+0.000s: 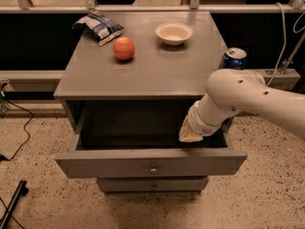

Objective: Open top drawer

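The top drawer [109, 162] of the grey cabinet stands pulled out, its wide grey front facing me with a small round metal knob [153, 170] at centre. Its deep box shows dark and empty. My gripper [190, 132] hangs at the end of the white arm [248, 97], over the right part of the open drawer box, just behind the drawer front and above its rim. It is apart from the knob. A shorter drawer front [152, 184] shows below, shut.
On the cabinet top [152, 61] lie a chip bag [99, 26], a red apple [124, 48], a white bowl [174, 33] and a blue can [233, 59] at the right edge, close to my arm. Cables lie on the speckled floor at left.
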You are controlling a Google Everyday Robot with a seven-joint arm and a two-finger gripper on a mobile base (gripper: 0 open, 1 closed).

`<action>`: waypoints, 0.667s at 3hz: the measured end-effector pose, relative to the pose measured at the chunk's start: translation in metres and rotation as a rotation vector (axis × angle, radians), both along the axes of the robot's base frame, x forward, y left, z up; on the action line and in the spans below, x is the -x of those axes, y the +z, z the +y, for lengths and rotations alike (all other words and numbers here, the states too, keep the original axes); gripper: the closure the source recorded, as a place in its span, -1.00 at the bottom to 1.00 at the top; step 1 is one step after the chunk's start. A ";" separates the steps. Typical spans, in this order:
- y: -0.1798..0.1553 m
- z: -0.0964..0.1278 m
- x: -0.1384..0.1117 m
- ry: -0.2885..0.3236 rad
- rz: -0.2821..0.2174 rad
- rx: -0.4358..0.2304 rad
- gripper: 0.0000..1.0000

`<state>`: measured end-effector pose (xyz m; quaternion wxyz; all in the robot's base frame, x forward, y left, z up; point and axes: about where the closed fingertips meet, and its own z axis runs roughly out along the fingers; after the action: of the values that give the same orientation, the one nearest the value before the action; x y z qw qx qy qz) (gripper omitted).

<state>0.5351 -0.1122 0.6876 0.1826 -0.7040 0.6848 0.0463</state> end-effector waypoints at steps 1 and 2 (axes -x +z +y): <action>-0.032 0.002 0.012 0.004 0.049 0.015 1.00; -0.052 0.000 0.023 0.024 0.102 0.035 1.00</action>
<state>0.5118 -0.1119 0.6351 0.1346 -0.7118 0.6856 0.0724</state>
